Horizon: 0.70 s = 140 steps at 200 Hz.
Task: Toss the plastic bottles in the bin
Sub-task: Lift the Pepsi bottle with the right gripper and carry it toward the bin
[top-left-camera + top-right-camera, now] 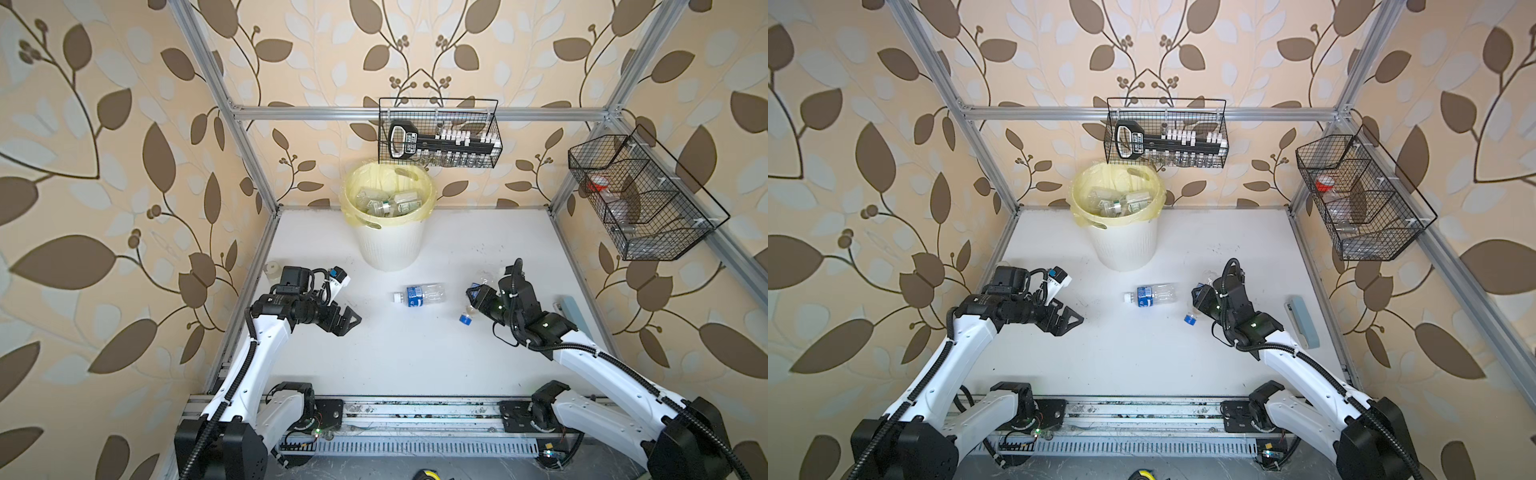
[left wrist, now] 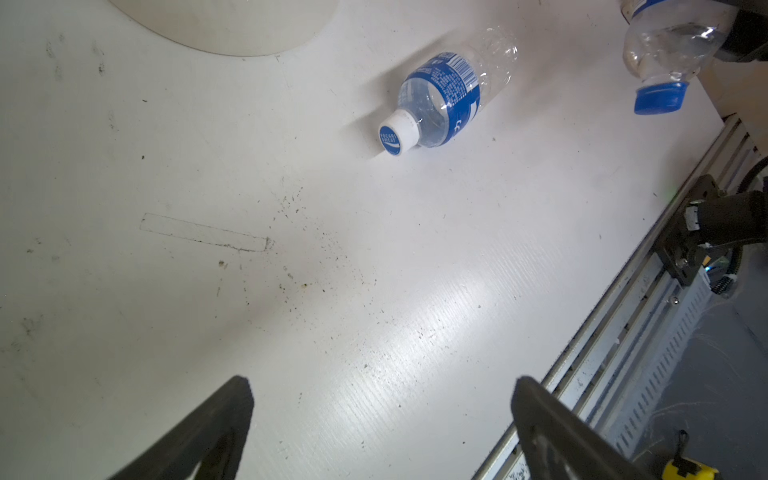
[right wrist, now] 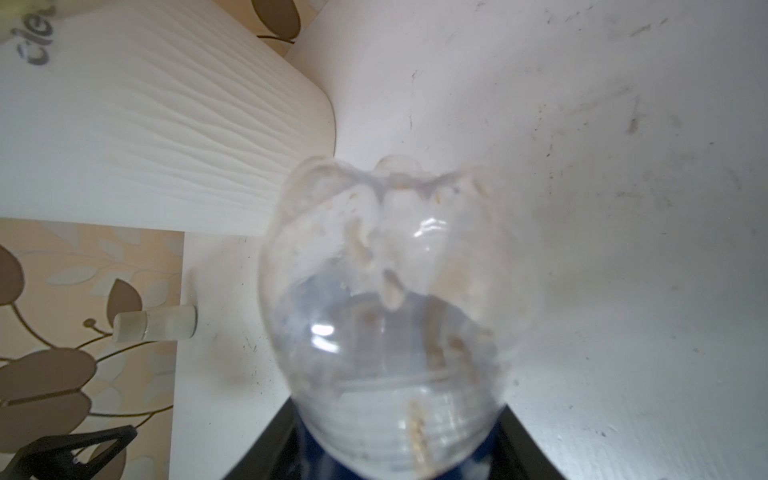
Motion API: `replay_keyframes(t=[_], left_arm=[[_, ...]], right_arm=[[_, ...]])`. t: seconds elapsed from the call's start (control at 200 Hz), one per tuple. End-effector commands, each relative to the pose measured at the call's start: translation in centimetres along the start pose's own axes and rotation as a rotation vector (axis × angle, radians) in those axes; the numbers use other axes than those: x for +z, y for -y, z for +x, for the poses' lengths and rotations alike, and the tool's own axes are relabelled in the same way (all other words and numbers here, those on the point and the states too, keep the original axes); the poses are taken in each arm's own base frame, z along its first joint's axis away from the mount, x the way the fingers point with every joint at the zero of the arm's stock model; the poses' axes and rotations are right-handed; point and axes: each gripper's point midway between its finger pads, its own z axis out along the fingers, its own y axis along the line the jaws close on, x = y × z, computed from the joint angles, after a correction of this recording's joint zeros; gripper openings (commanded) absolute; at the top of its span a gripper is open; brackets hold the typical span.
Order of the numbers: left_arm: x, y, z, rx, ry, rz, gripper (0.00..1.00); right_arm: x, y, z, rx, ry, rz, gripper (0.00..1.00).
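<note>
Both top views: bin (image 1: 392,245) at back of table (image 1: 415,353), bottles inside (image 1: 384,203); labelled bottle (image 1: 1152,295) lying mid-table.
Left wrist: left jaws spread wide, empty.
Right wrist: right jaws clenched on blue-capped bottle (image 3: 395,311).

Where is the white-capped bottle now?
In both top views the white-capped bottle lies on its side at the centre of the table, in front of the bin, right of the left end effector.

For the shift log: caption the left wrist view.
Open left gripper over the table, facing a lying white-capped bottle; a blue-capped bottle hangs cap-down beyond.
</note>
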Motion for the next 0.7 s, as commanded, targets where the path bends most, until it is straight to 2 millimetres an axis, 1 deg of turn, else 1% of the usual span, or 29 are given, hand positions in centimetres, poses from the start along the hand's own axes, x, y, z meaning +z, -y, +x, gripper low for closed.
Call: replay_keyframes(t=[0.0,0.04,0.13,0.26,0.325,0.435,0.575,0.64,0.695], left_arm=[[-0.9,0.3,-1.0,0.024,0.037,0.005,0.99],[-0.9,0.2,-1.0,0.022,0.037,0.002,0.99],[-1.0,0.3,-1.0,0.022,0.039,0.003,0.99],[-1.0,0.3,-1.0,0.023,0.040,0.003,0.99],[-1.0,0.3,-1.0,0.023,0.039,0.003,0.99],[-1.0,0.2,-1.0,0.022,0.040,0.002,0.99],[-1.1,0.2,-1.1,0.021,0.043,-0.002,0.99],[-1.3,0.1,-1.2,0.015,0.047,-0.009,0.99],[-1.6,0.0,-1.4,0.010,0.054,-0.020,0.99]], right_arm=[[-2.4,-4.6,-1.8,-0.037,0.070,-0.178,0.54],[-3.1,-5.4,-2.2,-0.040,0.087,-0.207,0.54],[-4.1,-6.6,-3.1,-0.038,0.104,-0.233,0.54],[-5.4,-8.4,-4.3,-0.046,0.119,-0.277,0.53],[-6.0,-9.7,-5.0,-0.055,0.126,-0.305,0.53],[-7.1,-11.5,-6.4,-0.063,0.146,-0.330,0.53],[-7.8,-12.9,-7.8,-0.079,0.170,-0.325,0.53],[-7.9,-13.1,-8.0,-0.089,0.169,-0.319,0.53],[-8.0,-12.8,-7.9,-0.090,0.168,-0.313,0.53]])
